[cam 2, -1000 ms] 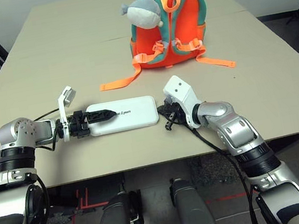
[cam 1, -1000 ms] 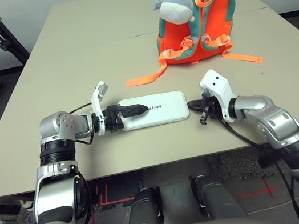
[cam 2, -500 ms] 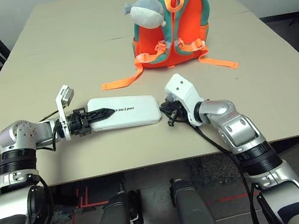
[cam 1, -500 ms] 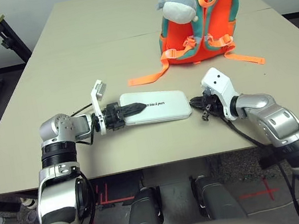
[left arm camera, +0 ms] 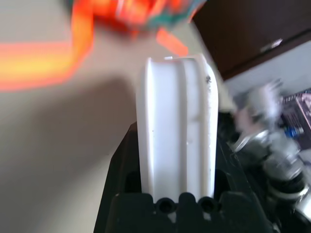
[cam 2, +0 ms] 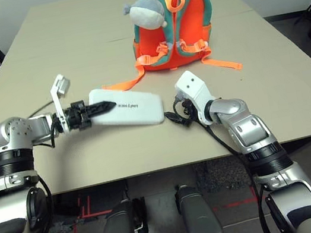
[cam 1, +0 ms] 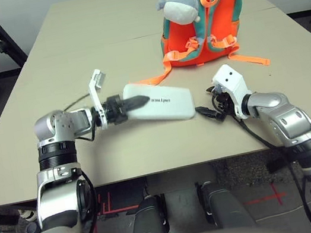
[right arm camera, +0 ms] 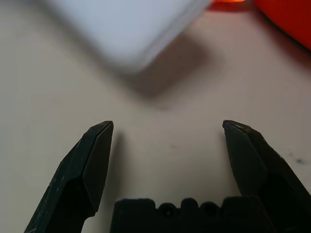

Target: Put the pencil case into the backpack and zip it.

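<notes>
The left gripper is clamped on the flat white rectangular pencil case, lifting its end off the beige table. The right gripper has its fingers wide apart beside it

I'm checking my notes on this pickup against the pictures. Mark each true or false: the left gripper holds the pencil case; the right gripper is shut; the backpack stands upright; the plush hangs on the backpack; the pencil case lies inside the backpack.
1. True: the left gripper clamps the pencil case.
2. False: the right gripper is open, holding nothing.
3. True: the backpack stands upright.
4. True: the grey plush hangs on it.
5. False: the case is outside, held at one end.
</notes>
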Robot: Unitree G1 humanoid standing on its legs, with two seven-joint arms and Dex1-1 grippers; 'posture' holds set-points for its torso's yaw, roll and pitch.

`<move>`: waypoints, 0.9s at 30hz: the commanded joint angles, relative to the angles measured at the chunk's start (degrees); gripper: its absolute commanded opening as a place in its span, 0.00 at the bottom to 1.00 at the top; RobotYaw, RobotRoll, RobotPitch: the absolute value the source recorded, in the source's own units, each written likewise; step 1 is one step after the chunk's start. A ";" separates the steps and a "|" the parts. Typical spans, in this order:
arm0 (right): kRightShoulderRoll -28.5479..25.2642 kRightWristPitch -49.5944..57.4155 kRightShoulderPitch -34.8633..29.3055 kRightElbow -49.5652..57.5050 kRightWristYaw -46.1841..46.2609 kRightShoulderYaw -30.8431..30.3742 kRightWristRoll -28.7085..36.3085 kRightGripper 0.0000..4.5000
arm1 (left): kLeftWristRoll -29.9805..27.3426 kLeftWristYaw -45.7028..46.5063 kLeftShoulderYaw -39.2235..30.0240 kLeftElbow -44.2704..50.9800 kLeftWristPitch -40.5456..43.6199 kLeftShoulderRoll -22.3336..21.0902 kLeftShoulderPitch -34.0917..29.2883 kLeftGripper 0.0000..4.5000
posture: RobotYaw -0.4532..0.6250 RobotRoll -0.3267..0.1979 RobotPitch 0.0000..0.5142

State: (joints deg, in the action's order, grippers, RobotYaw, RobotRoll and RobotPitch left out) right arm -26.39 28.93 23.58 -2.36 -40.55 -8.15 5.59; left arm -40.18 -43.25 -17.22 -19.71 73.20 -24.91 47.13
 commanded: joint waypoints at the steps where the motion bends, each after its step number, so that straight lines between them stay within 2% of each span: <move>1: -0.56 -0.40 1.18 -2.31 0.21 2.52 1.20 1.00 | -3.74 0.58 -3.64 3.24 -1.03 -0.12 4.01 0.29 | 0.27 0.62 0.22; 10: -0.11 3.60 5.84 -6.08 2.90 10.94 6.58 1.00 | -8.18 1.73 -7.15 6.85 -2.19 -2.00 11.80 0.29 | 0.27 0.62 0.21; 16: 0.22 6.21 8.17 -6.80 6.36 16.28 9.69 1.00 | -10.17 3.09 -9.43 7.57 -5.91 -3.18 15.53 0.29 | 0.27 0.62 0.21; 21: 1.41 6.45 11.31 -8.29 10.27 20.13 11.87 1.00 | -7.81 7.27 -11.18 6.03 -16.67 -2.14 18.94 0.29 | 0.27 0.62 0.21; 27: 4.07 4.31 16.30 -11.62 14.56 22.77 13.58 1.00 | -1.77 9.32 -8.72 2.99 -32.42 -0.88 18.53 0.29 | 0.27 0.62 0.21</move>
State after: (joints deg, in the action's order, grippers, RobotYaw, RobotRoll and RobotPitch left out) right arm -22.87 34.11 38.84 -12.32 -27.24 13.52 18.36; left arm -43.62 -34.58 -26.17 -15.51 45.11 -25.88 65.30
